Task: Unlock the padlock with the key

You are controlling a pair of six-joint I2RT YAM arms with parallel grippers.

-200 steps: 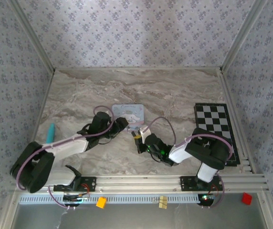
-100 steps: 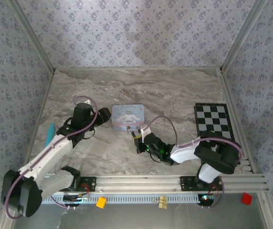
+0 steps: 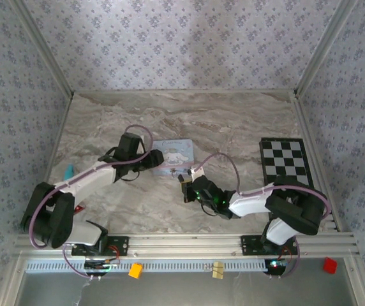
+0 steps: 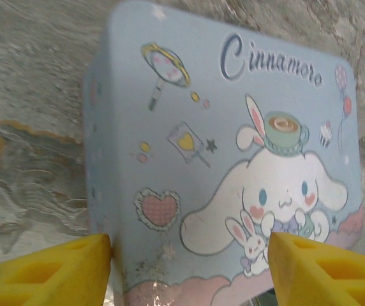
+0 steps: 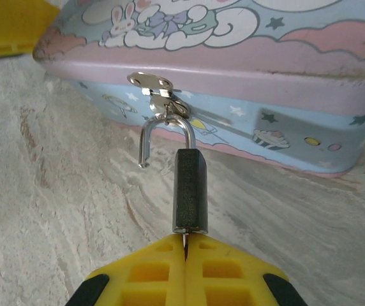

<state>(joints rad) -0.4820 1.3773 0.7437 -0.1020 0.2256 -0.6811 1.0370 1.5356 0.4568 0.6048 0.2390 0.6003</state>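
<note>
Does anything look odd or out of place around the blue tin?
The padlock hanging from the clasp on the tin has its shackle popped open: one leg hangs free beside the black body, the loop hooked through the clasp. The right gripper pinches the key under the padlock.

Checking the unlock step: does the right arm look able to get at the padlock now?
Likely yes: the right gripper, jaws shut on the key, sits at the base of the padlock, nothing between.
</note>
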